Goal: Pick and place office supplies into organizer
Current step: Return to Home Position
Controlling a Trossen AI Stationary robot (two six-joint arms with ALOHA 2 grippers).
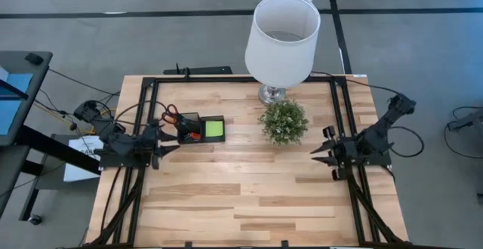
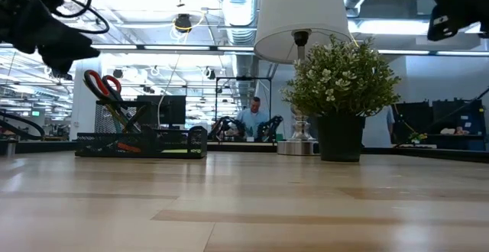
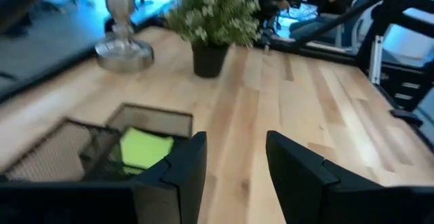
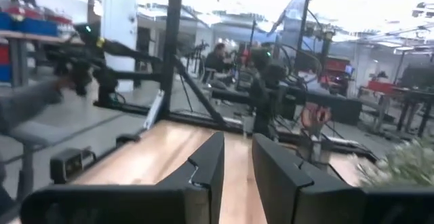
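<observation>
Left pincer (image 1: pixel 166 146) gapes beside the organizer (image 1: pixel 202 117); right pincer (image 1: pixel 320 145) is mostly shut near the plant (image 1: pixel 284 121).

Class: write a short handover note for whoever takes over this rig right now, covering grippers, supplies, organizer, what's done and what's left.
Left gripper: open, empty, raised beside the organizer.
Right gripper: mostly shut, empty, right of the plant.
Scissors stand in the tall compartment; sticky-note pad lies in the tray.
Done: no loose supplies show on the table.
Left: probably only parking both arms.
</observation>
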